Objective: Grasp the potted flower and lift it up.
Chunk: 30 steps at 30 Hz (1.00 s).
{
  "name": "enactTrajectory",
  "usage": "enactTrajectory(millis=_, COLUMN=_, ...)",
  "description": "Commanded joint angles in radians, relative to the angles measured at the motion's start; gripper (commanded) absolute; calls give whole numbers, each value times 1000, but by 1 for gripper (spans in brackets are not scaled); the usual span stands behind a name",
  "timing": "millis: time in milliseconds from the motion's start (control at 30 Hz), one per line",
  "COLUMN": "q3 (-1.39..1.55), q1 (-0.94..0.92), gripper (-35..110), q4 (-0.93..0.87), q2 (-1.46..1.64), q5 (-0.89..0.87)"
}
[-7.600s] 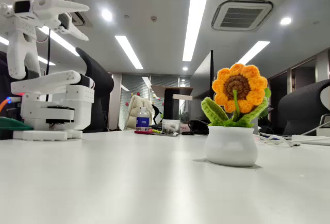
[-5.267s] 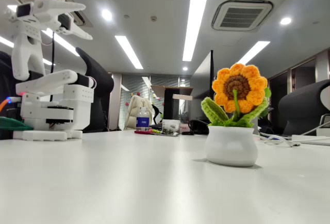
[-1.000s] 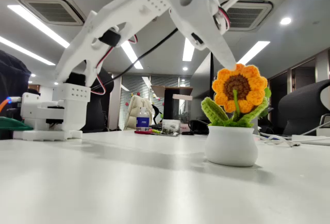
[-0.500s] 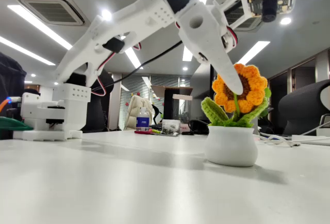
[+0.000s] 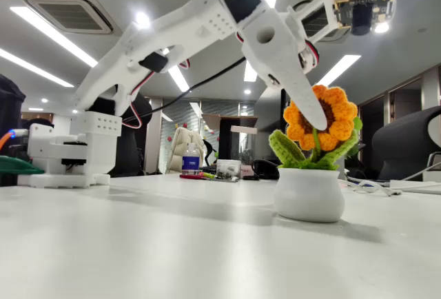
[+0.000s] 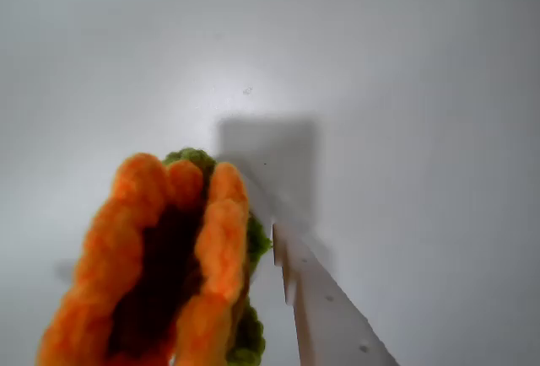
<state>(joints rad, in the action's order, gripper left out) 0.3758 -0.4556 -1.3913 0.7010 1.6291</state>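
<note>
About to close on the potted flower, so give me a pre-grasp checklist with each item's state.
1. Potted flower upright on the table: ok.
2. Gripper down at blossom height: ok.
3. Finger beside the blossom in the wrist view: ok.
4. Blossom between both fingers: cannot tell.
5. Gripper open wide enough: cannot tell.
6. Gripper low enough to take the white pot: not ok.

white table, bottle (far back), ceiling lights

Fixed view low, table-level—wrist view downward (close); both share potted flower.
</note>
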Motion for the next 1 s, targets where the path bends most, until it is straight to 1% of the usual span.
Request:
enactTrajectory(millis=0, q3=-29, q1=-2, gripper=77, q4=5, q2=26, q5=-3)
enactTrajectory(millis=567, q3=-29, q1=2, gripper=77, q4=15, q2=20, q5=0)
enactTrajectory(millis=633, q3=-29, q1=2, gripper=75, q4=18, q2=20, q5=2)
enactTrajectory(millis=733, q3=-32, q1=2, gripper=68, q4=18, q2=20, q5=3)
enactTrajectory(millis=800, q3=-37, q1=5, gripper=55, q4=15, q2=20, q5=3)
enactTrajectory(millis=867, q3=-41, q1=9, gripper=48, q4=14, q2=20, q5=2)
enactTrajectory(millis=967, q3=-44, q1=11, gripper=42, q4=14, q2=20, q5=0)
